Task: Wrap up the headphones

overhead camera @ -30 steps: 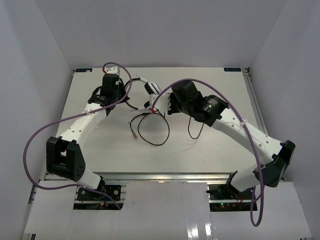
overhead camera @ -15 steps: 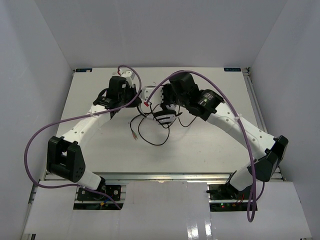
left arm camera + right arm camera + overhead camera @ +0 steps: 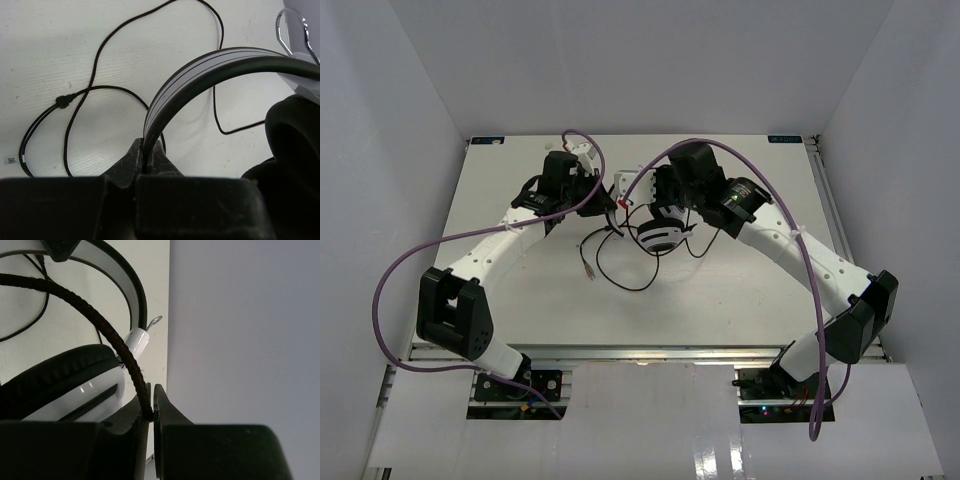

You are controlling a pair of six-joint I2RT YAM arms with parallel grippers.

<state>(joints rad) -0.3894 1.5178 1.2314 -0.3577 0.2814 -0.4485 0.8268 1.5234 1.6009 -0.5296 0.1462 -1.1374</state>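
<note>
The white headphones (image 3: 658,236) with black ear pads hang above the table's middle, between my two arms. My left gripper (image 3: 148,150) is shut on the headband (image 3: 200,70), which arches up and to the right toward a black ear pad (image 3: 292,130). My right gripper (image 3: 151,402) is shut on the thin braided black cable (image 3: 100,320), beside a white ear cup (image 3: 75,390). The rest of the cable (image 3: 620,268) lies in loose loops on the table below, its plug end (image 3: 588,270) to the left. In the top view the left gripper (image 3: 605,200) and right gripper (image 3: 665,205) are close together.
Thick purple robot cables (image 3: 395,270) loop off both arms. The white table (image 3: 740,290) has a metal rail along its right edge (image 3: 825,190). White walls stand on the left, back and right. A small white label (image 3: 10,160) sits on the cable.
The right arm has moved only a little, with the ear cup still near the table's middle. The left gripper has shifted right toward it. The cable loop on the table has hardly changed.
</note>
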